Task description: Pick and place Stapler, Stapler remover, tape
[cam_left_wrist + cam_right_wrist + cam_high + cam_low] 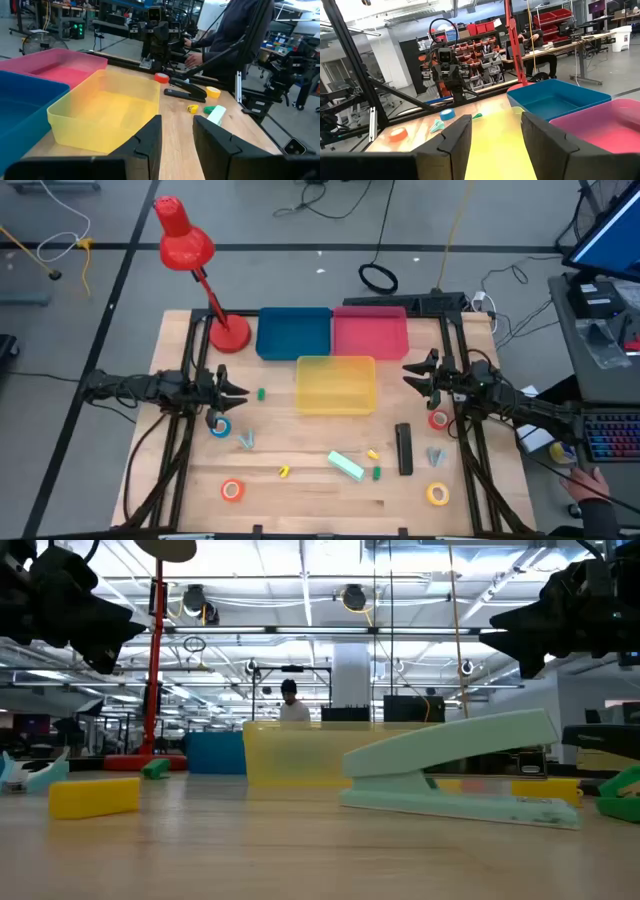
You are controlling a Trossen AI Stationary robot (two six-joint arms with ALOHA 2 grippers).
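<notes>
Four tape rolls are lying nearest, orange (232, 490), yellow (438, 494), blue (219, 425) and red (438, 420); mint stapler (346, 465) and black stapler (403, 448) are sitting between. Farther back, left gripper (236, 391) and right gripper (412, 372) are hovering, fingers apart, flanking the yellow bin (336, 409).

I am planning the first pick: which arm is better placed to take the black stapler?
The right arm, probably. The black stapler lies on the table's right half, just below the right tool, which is open and empty. The left tool, also open, hangs beside the yellow bin on the left side.
</notes>
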